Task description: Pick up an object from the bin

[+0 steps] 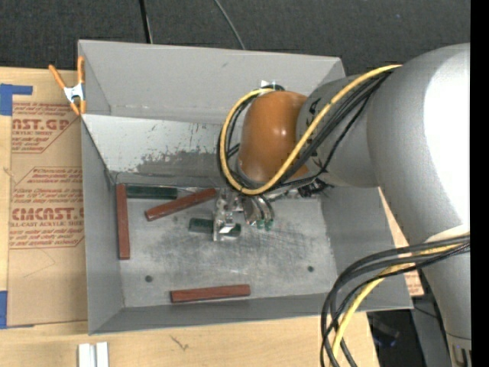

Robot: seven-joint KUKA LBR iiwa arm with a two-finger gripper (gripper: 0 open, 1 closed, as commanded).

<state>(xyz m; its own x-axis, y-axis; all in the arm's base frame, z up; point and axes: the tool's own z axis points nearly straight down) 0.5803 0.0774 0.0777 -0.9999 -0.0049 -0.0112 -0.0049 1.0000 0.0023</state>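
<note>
My gripper [227,225] hangs low over the middle of the bin floor, under the orange wrist cover. A small dark green block [200,225] lies right at its left side, touching or nearly touching it. Just above and left of that, a red-brown stick [181,203] lies slanted, its right end close to the gripper. Whether anything sits inside the gripper cannot be made out.
A dark green bar [151,193] lies along the back wall at the left. One red-brown stick [122,222] lies lengthwise by the left wall and another [209,293] by the front wall. The arm covers the bin's right back part.
</note>
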